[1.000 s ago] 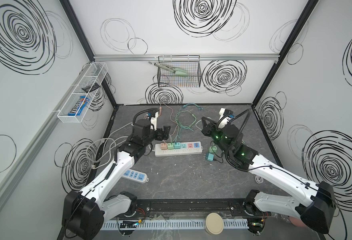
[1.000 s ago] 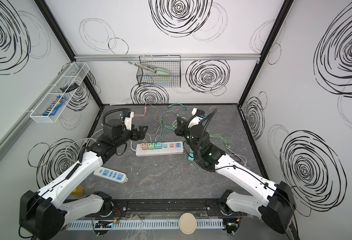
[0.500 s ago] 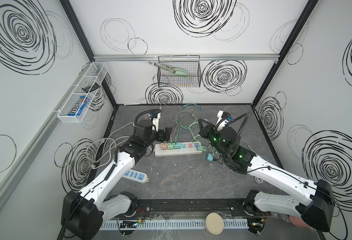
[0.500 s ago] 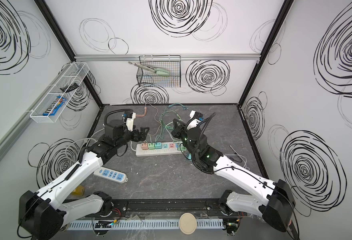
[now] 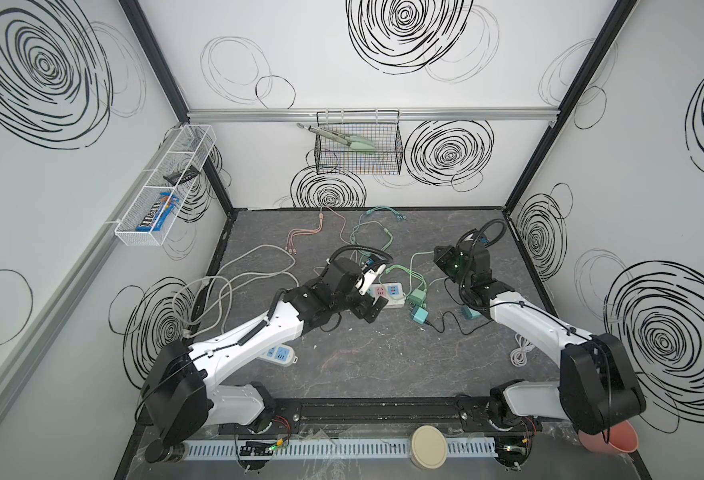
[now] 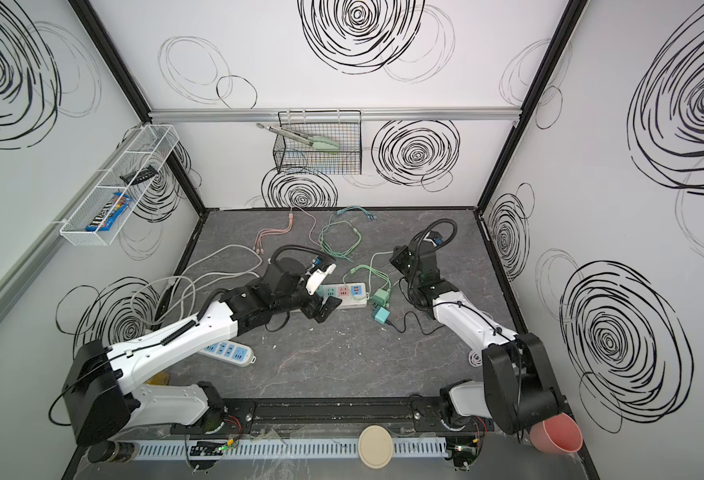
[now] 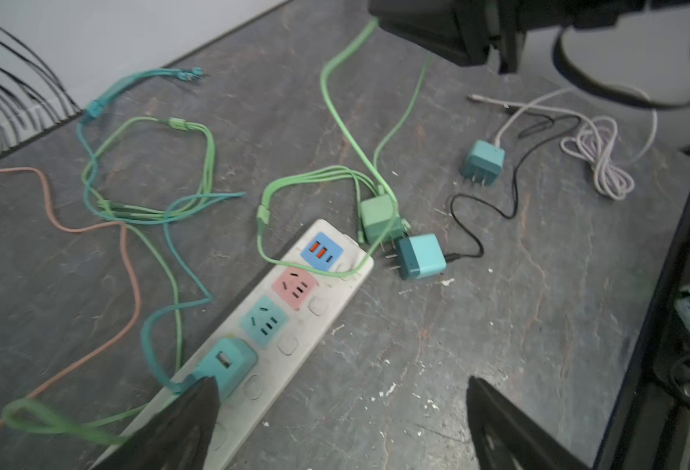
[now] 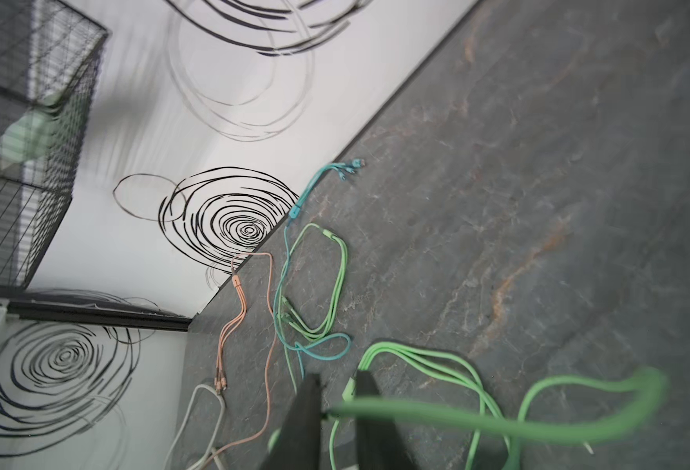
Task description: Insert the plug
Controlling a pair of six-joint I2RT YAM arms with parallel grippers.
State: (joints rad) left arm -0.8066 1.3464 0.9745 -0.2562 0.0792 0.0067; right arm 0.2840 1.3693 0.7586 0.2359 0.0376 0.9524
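A white power strip point(image 5: 392, 294) point(image 6: 348, 296) point(image 7: 327, 301) with coloured sockets lies mid-table. A teal adapter point(image 7: 225, 362) sits plugged into it. Off its right end lie a green plug point(image 5: 416, 297) point(image 6: 380, 297) point(image 7: 375, 217) and a teal plug point(image 5: 418, 316) point(image 6: 381, 316) point(image 7: 420, 256), prongs bare. My left gripper point(image 5: 370, 309) point(image 6: 325, 309) point(image 7: 339, 407) hangs wide open over the strip's front edge, holding nothing. My right gripper point(image 5: 440, 254) point(image 6: 398, 259) point(image 8: 337, 390) is raised behind and to the right of the plugs. Its jaws are narrowly apart, and the green cable point(image 8: 477, 423) crosses them.
Another teal plug point(image 7: 482, 160) and a white coiled cable point(image 5: 518, 353) lie near the right arm. A second strip point(image 5: 279, 353) lies front left. Loose pink point(image 5: 300, 237), green point(image 5: 373, 232) and grey point(image 5: 225, 286) cables lie behind and left of the strip.
My right gripper drew back to the right, away from the strip's end, and its jaws parted. My left gripper moved right and forward over the strip, still open.
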